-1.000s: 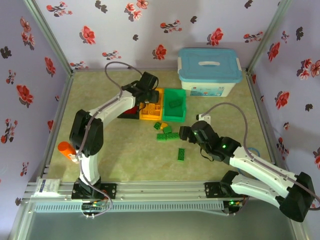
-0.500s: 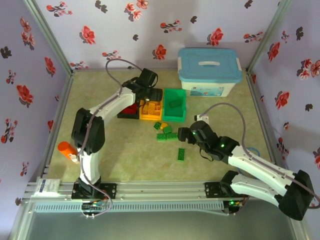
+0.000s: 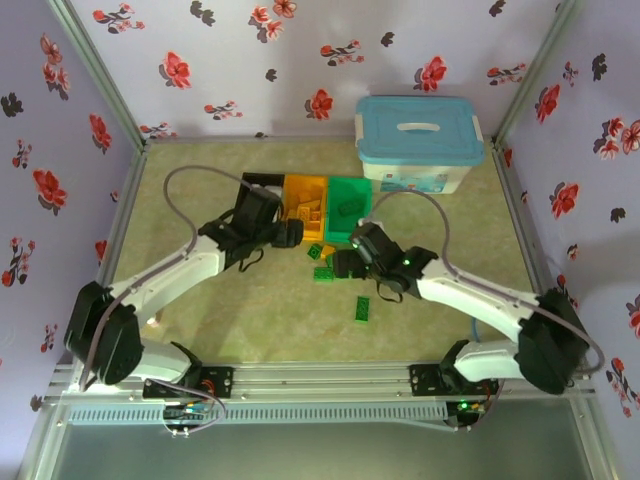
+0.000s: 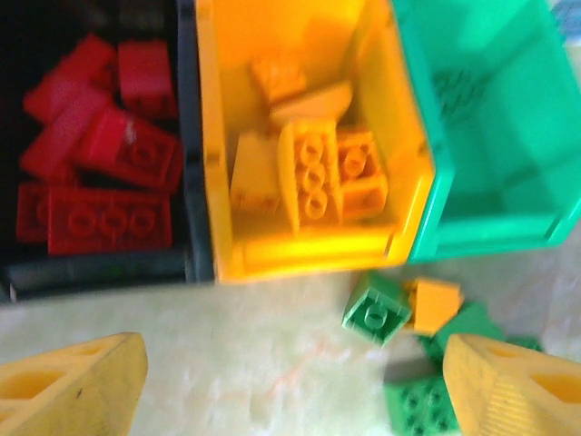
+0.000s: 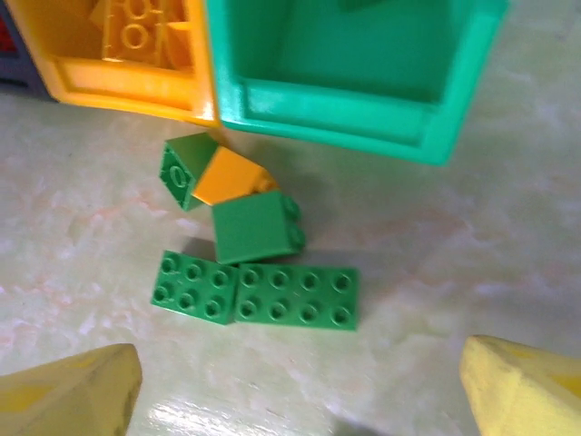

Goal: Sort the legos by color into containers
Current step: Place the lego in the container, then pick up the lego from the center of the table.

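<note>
Three containers stand in a row: a black bin [image 4: 195, 136] holding red legos [image 4: 109, 218], an orange bin [image 4: 404, 182] holding yellow-orange legos [image 4: 313, 177], and a green bin [image 5: 345, 100]. In front of them lie loose legos: a small green brick [image 5: 186, 168], an orange brick [image 5: 231, 173], a green block [image 5: 257, 227] and two green plates [image 5: 295, 295]. My left gripper [image 4: 290, 391] hovers open before the orange bin, nothing between its fingers. My right gripper [image 5: 295, 400] hovers open just near of the green plates. Another green lego [image 3: 363, 308] lies apart, nearer the arms.
A large white tub with a light-blue lid [image 3: 418, 140] stands at the back right, behind the green bin [image 3: 350, 198]. Floral walls and metal posts enclose the table. Both arms converge at the loose pile [image 3: 325, 268] in the middle.
My left gripper opened above the bins and drew back toward the near side, down in front of them. My right arm swung forward and left to the loose pile.
</note>
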Motion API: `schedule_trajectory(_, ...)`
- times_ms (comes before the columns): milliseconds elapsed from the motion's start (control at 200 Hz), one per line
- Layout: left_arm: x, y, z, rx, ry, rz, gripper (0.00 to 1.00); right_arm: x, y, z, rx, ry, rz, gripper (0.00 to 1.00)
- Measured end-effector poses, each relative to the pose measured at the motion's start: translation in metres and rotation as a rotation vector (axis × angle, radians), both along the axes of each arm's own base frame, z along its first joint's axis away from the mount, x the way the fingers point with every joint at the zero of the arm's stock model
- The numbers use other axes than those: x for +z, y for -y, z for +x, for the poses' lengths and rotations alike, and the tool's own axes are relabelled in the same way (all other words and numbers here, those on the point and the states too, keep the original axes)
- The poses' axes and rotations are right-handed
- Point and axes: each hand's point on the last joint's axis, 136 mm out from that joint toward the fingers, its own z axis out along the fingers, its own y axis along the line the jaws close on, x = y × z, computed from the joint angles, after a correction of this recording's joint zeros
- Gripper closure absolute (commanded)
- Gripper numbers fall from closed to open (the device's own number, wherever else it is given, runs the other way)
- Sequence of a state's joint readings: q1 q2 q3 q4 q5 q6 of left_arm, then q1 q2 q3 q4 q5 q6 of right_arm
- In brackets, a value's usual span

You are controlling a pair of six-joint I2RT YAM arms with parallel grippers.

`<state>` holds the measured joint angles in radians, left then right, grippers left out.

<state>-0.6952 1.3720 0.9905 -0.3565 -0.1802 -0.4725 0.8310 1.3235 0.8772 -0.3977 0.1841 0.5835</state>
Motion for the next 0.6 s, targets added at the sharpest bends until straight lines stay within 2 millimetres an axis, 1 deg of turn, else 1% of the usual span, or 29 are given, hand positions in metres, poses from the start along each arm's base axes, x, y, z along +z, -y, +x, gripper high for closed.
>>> schedule_trajectory(125,-0.020,-0.011,-0.028,0.000,-0.030,0.008,0.15,-0.001,-0.030,0.019,0.066,-0.021,-0.033,0.23)
schedule_trajectory(185,-0.025,-0.018,-0.039,0.009,-0.033,0.004,0.15,-0.005,-0.043,0.027,0.101,-0.039,-0.054,0.29)
schedule_trajectory(280,-0.029,-0.029,-0.054,0.027,-0.028,-0.013,0.15,-0.015,-0.059,0.038,0.147,-0.068,-0.092,0.33)
schedule_trajectory(380,-0.028,-0.040,-0.064,0.052,-0.013,-0.040,0.15,-0.028,-0.069,0.044,0.178,-0.100,-0.130,0.36)
schedule_trajectory(600,-0.026,-0.057,-0.079,0.092,0.011,-0.083,0.15,-0.051,-0.076,0.050,0.201,-0.156,-0.198,0.42)
